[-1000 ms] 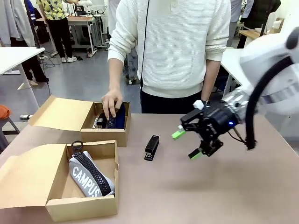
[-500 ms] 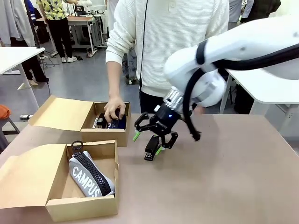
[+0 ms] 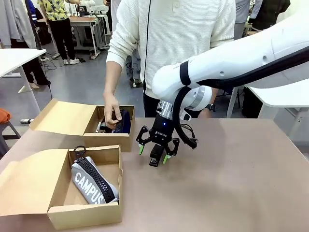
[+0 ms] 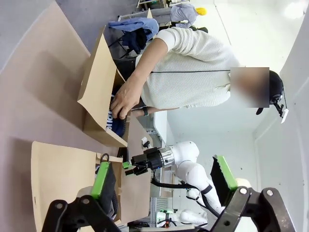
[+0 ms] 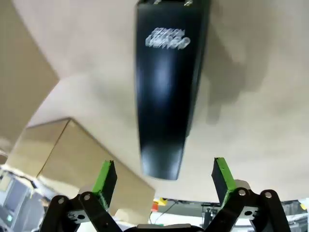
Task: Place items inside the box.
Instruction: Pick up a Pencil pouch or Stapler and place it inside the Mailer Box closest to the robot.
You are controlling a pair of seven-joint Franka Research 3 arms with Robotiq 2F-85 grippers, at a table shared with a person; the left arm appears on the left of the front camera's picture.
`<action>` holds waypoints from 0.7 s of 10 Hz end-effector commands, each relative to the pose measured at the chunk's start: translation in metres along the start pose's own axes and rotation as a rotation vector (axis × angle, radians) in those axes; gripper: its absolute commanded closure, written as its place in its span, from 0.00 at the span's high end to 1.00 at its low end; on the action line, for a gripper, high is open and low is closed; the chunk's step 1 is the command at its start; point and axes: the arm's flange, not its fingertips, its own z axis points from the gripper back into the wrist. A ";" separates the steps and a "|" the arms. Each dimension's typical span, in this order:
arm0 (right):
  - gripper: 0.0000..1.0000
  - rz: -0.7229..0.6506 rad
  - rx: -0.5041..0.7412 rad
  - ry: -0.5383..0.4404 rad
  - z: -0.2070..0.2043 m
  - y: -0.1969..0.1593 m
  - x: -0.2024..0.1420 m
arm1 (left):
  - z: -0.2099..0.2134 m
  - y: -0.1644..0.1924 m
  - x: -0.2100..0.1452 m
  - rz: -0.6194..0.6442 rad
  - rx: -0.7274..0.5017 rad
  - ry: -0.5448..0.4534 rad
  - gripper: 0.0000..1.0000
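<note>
Right gripper (jaws spread) points down over black stapler.

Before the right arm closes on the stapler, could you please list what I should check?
1. Right pincer open: ok.
2. Black stapler centred in the pincer: ok, by the right wrist view.
3. Pincer low enough to grip: cannot tell.
4. Person's hand out of the far box: not ok, it is inside.
5. Free room in the near box beside the CAMPUS pencil case: ok.
</note>
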 end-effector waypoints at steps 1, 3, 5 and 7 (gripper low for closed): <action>1.00 -0.024 -0.023 -0.090 0.002 0.004 0.007 | 0.001 0.000 0.000 -0.016 -0.020 -0.001 1.00; 1.00 -0.018 -0.010 -0.151 0.003 0.000 0.012 | 0.001 0.000 0.000 -0.016 -0.020 -0.001 1.00; 1.00 -0.011 -0.031 -0.188 -0.001 -0.002 0.014 | 0.001 0.000 0.000 -0.016 -0.020 -0.001 1.00; 0.79 0.022 -0.015 -0.254 0.002 -0.006 0.011 | 0.001 0.000 0.000 -0.016 -0.020 -0.001 1.00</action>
